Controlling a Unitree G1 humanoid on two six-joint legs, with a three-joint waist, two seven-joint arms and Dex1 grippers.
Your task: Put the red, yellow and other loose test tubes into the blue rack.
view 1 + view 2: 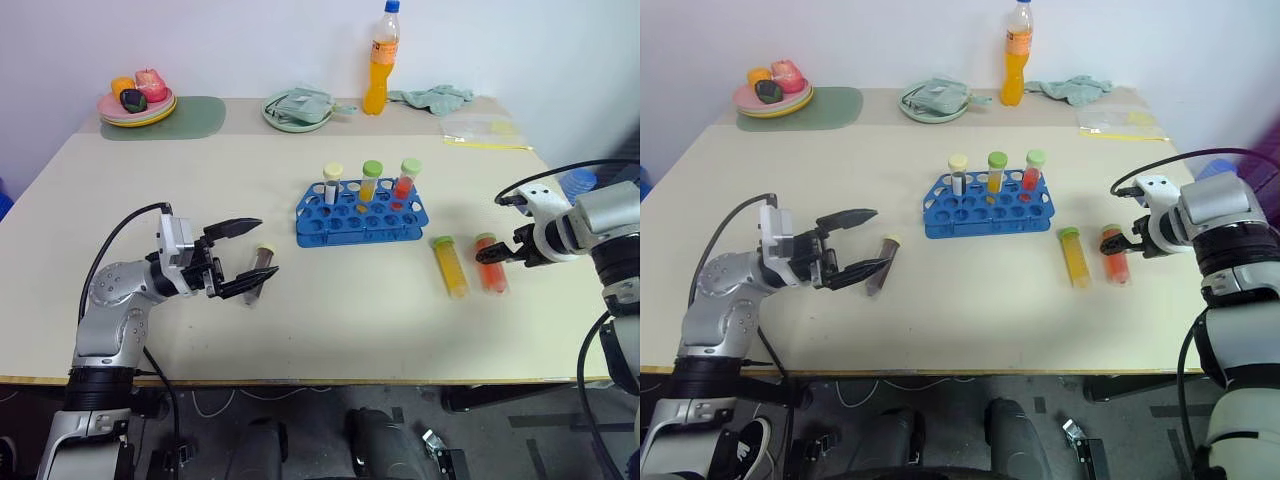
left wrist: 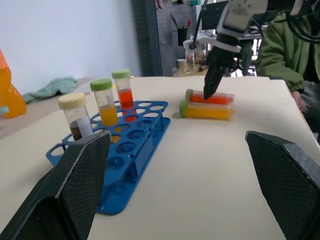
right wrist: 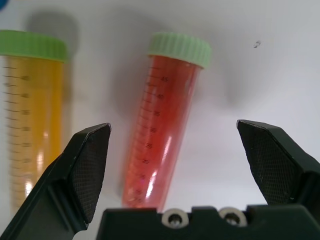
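Observation:
The blue rack (image 1: 360, 225) stands mid-table with three capped tubes upright in its back row. Two loose test tubes lie side by side to its right, the yellow one (image 1: 450, 268) and the red one (image 1: 490, 270), both green-capped. My right gripper (image 3: 172, 132) points down over the red tube (image 3: 162, 145), open, with a finger on each side of it and apart from it. A dark tube with a pale cap (image 1: 263, 258) lies left of the rack. My left gripper (image 1: 258, 250) hovers open well above the table, with the lower finger only seeming to cross the tube.
Along the back edge stand an orange drink bottle (image 1: 381, 60), a plate of toy fruit (image 1: 137, 100) on a green mat, a plate holding a cloth (image 1: 297, 108), another cloth (image 1: 432, 97) and a plastic bag (image 1: 480, 130). A person in a green jacket (image 2: 285, 45) is beyond the table.

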